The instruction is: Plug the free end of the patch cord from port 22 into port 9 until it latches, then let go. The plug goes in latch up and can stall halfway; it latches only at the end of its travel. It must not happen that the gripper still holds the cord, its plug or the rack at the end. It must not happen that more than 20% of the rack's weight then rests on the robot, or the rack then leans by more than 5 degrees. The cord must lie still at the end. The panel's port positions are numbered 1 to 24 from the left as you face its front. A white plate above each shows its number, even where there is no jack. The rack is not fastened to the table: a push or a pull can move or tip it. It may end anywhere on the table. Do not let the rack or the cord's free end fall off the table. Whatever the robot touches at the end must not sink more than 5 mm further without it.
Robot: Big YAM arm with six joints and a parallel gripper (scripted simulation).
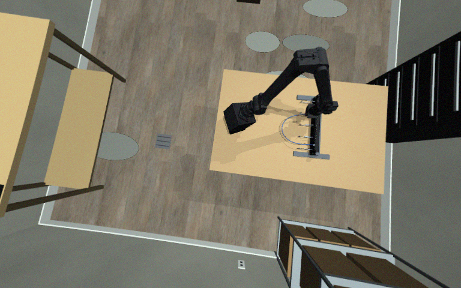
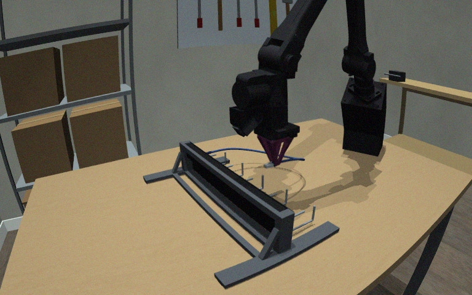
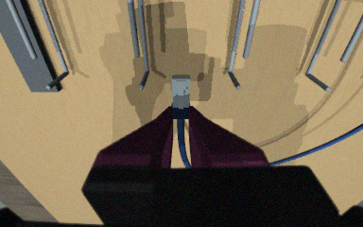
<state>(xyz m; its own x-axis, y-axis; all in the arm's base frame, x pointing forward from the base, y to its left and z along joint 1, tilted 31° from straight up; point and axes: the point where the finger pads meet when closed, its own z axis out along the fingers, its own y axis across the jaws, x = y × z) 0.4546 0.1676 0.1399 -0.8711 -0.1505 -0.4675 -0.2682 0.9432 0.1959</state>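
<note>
Beneath everything, pale wood; the claw [image 2: 275,164] [image 3: 181,113] grips a small, blocky grey plug [image 2: 268,165] [image 3: 181,94] trailing blue cord [image 1: 283,129] [image 2: 236,149] [image 3: 312,150].

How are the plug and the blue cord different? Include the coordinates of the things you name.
The plug [image 2: 268,165] [image 3: 181,92] is grey and boxy, but the blue cord [image 1: 282,130] [image 2: 231,149] [image 3: 317,150] is long and thin. The plug is straight; the cord bends in a big curve. They're the same in one way: both belong to the patch cord.

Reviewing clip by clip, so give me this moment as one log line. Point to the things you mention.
jaws [image 2: 276,164]: shut on plug [image 2: 268,166] [image 3: 181,92] | blue cord [image 1: 283,125] [image 2: 233,149] [image 3: 312,152]: looped beside rack [image 1: 319,135] [image 2: 236,180] | plug: outside port, unlatched
</note>
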